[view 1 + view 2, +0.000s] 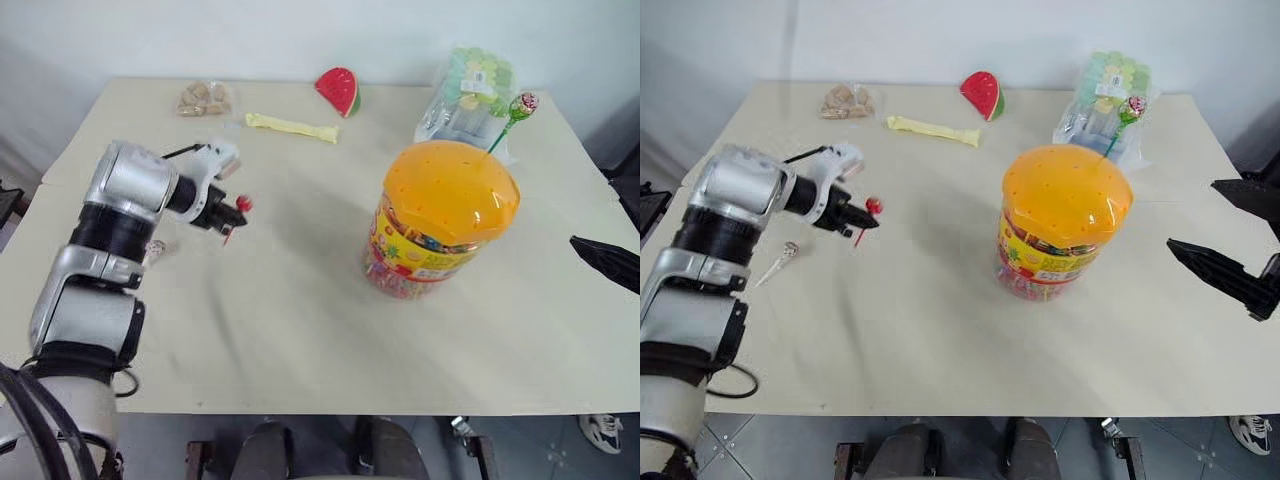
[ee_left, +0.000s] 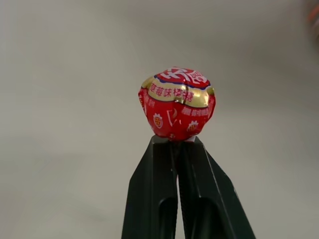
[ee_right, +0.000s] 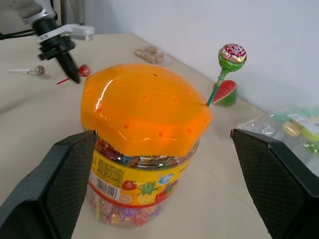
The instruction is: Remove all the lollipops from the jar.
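Note:
The jar (image 1: 445, 215), a clear tub with a domed orange lid, stands right of the table's middle. A green lollipop (image 1: 522, 105) sticks up from a hole at the lid's far right edge. Above the table's left part, my left gripper (image 1: 232, 215) is shut on the stick of a red lollipop (image 2: 177, 104), whose head sits just past the fingertips. A pinkish lollipop (image 1: 788, 250) lies flat on the table below that arm. My right gripper (image 1: 1230, 235) is open to the right of the jar, level with it, its fingers wide apart and holding nothing.
Along the far edge lie a small bag of snacks (image 1: 205, 97), a long yellow wrapped candy (image 1: 292, 127), a watermelon slice toy (image 1: 339, 90) and a clear bag of green candies (image 1: 468, 95). Bare tabletop (image 1: 300, 320) lies between the jar and the left arm.

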